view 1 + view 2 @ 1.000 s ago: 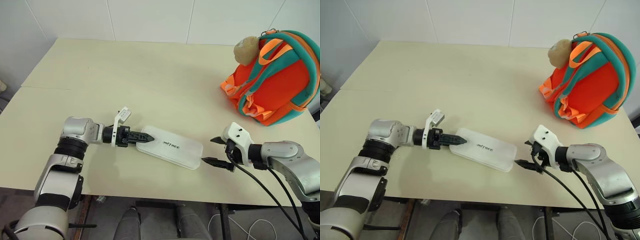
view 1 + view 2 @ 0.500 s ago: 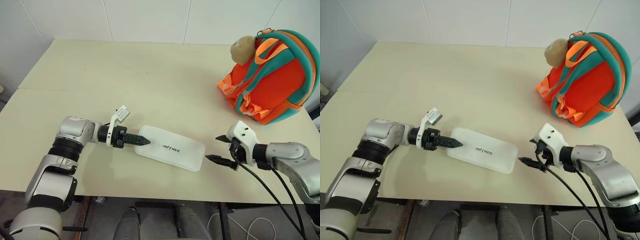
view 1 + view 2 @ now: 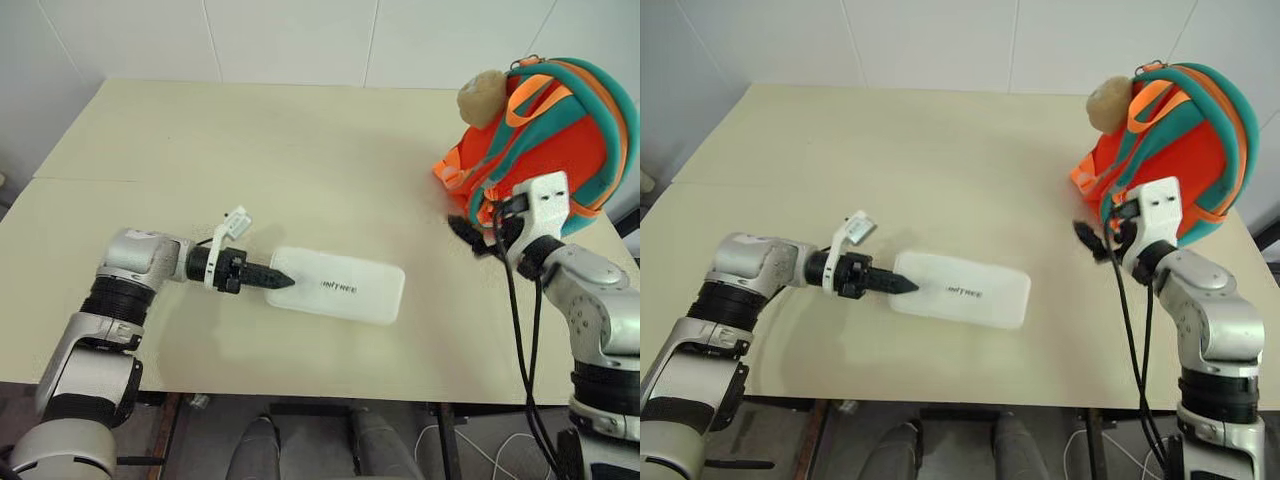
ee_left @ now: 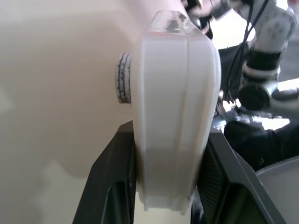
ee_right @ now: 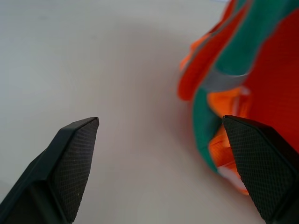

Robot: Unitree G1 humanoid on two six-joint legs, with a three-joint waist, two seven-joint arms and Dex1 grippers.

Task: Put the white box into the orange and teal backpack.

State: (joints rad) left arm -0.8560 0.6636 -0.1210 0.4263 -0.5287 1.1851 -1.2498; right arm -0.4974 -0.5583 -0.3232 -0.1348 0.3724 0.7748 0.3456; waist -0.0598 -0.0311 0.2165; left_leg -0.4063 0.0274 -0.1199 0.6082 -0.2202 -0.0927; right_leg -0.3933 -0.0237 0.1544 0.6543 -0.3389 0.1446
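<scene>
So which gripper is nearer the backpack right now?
Right. The right gripper hovers open just beside the orange and teal backpack; the left gripper is across the table, clamped on the white box.

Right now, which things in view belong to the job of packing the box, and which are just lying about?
Belong to the job:
- white box, gripped at one end by the left gripper
- orange and teal backpack
- right gripper, open beside the backpack

Just there:
- beige plush charm on the backpack
- table
</scene>
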